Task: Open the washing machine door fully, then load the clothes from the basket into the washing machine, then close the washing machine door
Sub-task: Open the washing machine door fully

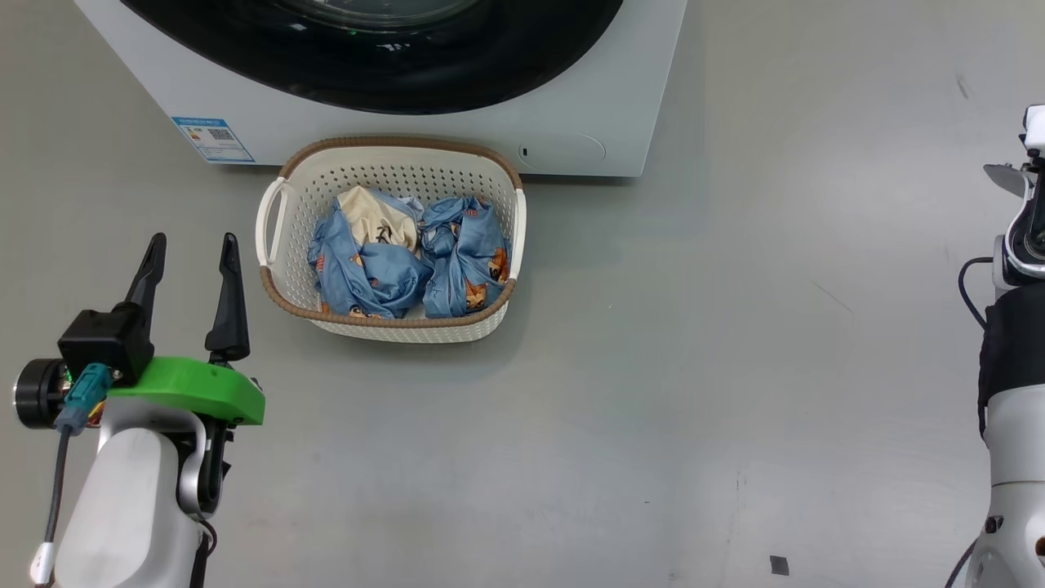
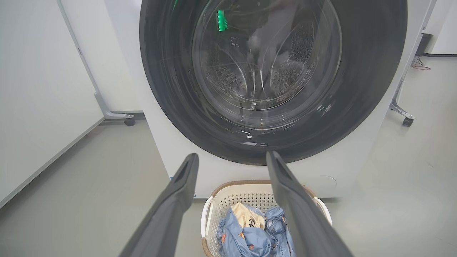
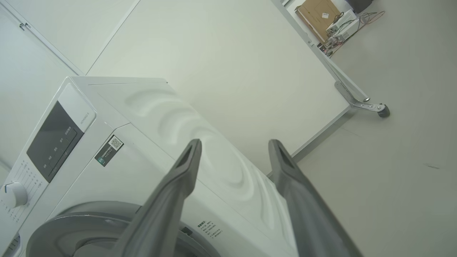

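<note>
Found big white box-shaped front-loading washing machine [image 1: 645, 82] at top of head view, cropped by frame just above lower arc of door. Saw large round door [image 2: 171, 89], wide glossy black ring around clear domed glass, looking shut against machine front in left wrist view, with upper edge cut off. Made out perforated drum through glass, blurred by reflections. Noted small blue label sticker [image 1: 214, 140] low on front; could not read print.

Found cream-white perforated plastic basket [image 1: 408, 175] with brown woven-look rim on grey floor [image 1: 735, 327], just in front of machine and below door. Could not tell whether back rim touched machine. Saw light blue clothes [image 1: 392, 261] with small orange-brown prints, one with cream panel, crumpled inside basket and hiding its bottom. Lost near end of basket to bottom frame edge in left wrist view, and one side behind a dark finger.

Found left gripper [image 1: 193, 241] low left in head view, beside basket but apart from it, two long dark fingers spread wide with nothing between.

Found right gripper [image 3: 235, 142] in own wrist view, fingers spread wide and empty, aimed past machine's upper side. Made out dark control panel [image 3: 53, 142] and white knob [image 3: 12, 194], knob clipped at edge. Saw pale right arm [image 1: 1012, 408] at right edge of head view, cut off by frame, well apart from basket.
</note>
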